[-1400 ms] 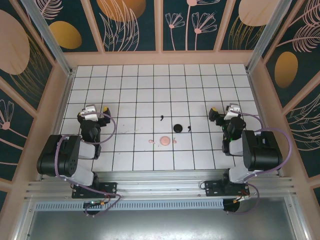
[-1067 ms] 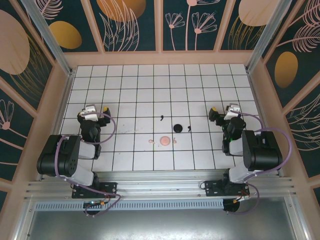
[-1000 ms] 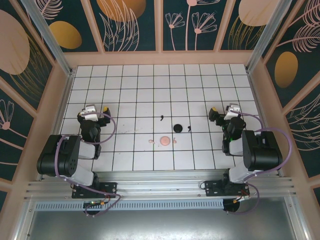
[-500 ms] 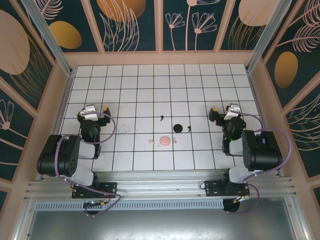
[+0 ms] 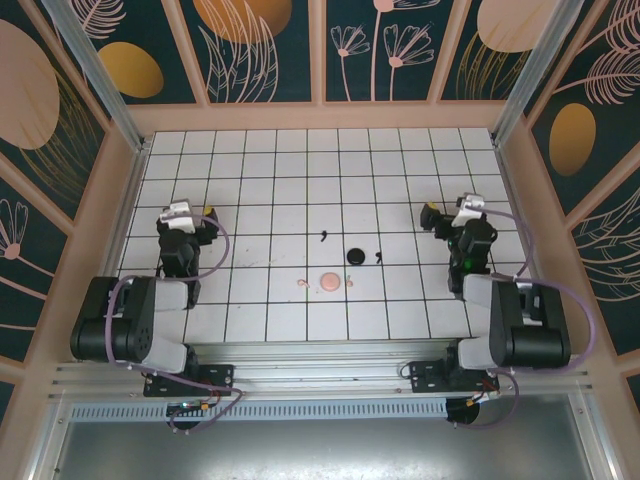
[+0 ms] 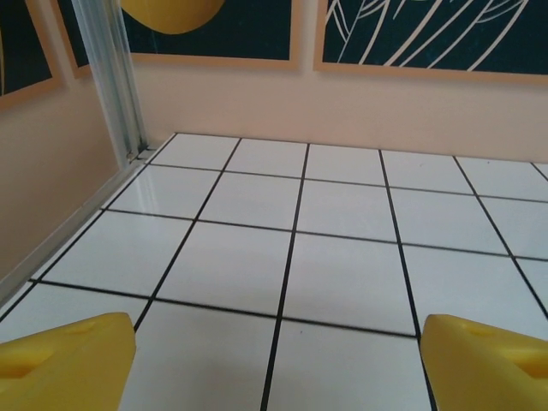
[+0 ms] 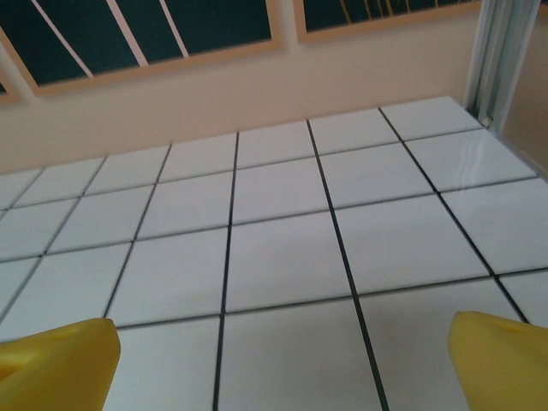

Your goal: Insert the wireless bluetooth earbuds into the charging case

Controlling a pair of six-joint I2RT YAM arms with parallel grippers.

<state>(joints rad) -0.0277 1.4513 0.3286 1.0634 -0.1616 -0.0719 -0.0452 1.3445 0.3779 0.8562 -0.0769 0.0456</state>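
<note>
Near the middle of the white tiled table in the top view, a round black charging case lies between two tiny black earbuds, one to its upper left and one to its right. Just in front, a round pink case has a pale pink earbud on its left and another on its right. My left gripper is at the table's left, open over bare tiles. My right gripper is at the right, also open and holding nothing. Both stand well apart from the cases.
Low peach walls ring the table, with aluminium posts in the far corners. Yellow fingertips frame each wrist view's lower corners, with only tiles ahead.
Both arms have lifted and swung slightly. The left gripper moved a little farther from the bases, and the right gripper moved up and outward. The cases and earbuds have not moved.
</note>
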